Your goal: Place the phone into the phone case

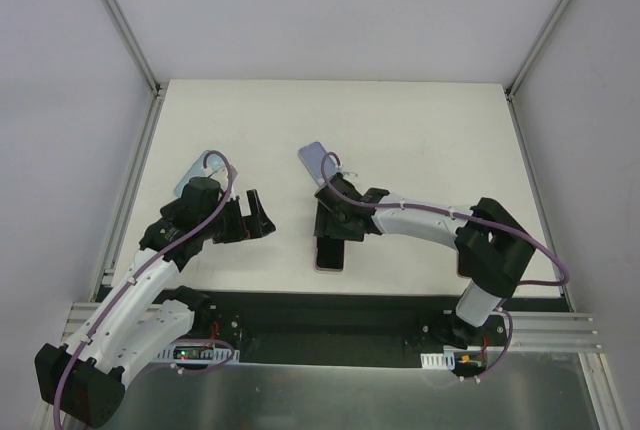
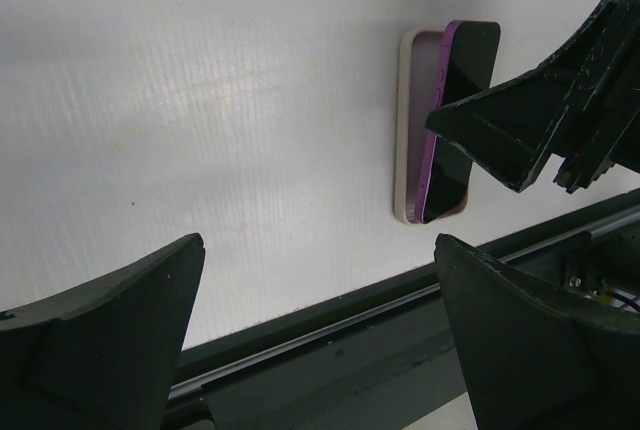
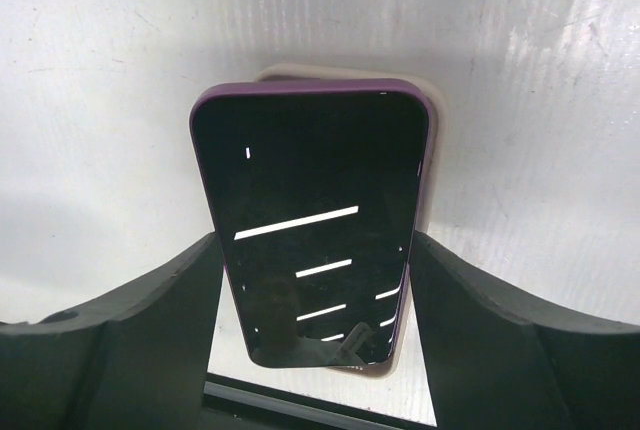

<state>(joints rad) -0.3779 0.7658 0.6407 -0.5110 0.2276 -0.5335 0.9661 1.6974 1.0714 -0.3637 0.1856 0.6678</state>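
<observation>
The right gripper [image 3: 312, 242] is clamped on the purple phone [image 3: 310, 170] by its long edges. The phone is tilted over the cream phone case [image 2: 408, 130], with one end resting in it. The left gripper [image 1: 252, 216] stands with fingers wide apart, left of the case.

The phone [image 3: 315, 230] is gripped at 9 and 3 o'clock by the right claw [image 3: 312, 290], the phone case [image 3: 340, 72] exposed at 12 o'clock.

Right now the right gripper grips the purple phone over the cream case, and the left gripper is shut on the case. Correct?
No. The left gripper is open and empty, apart from the cream case; the left wrist view shows it. The right gripper does grip the purple phone over it.
</observation>
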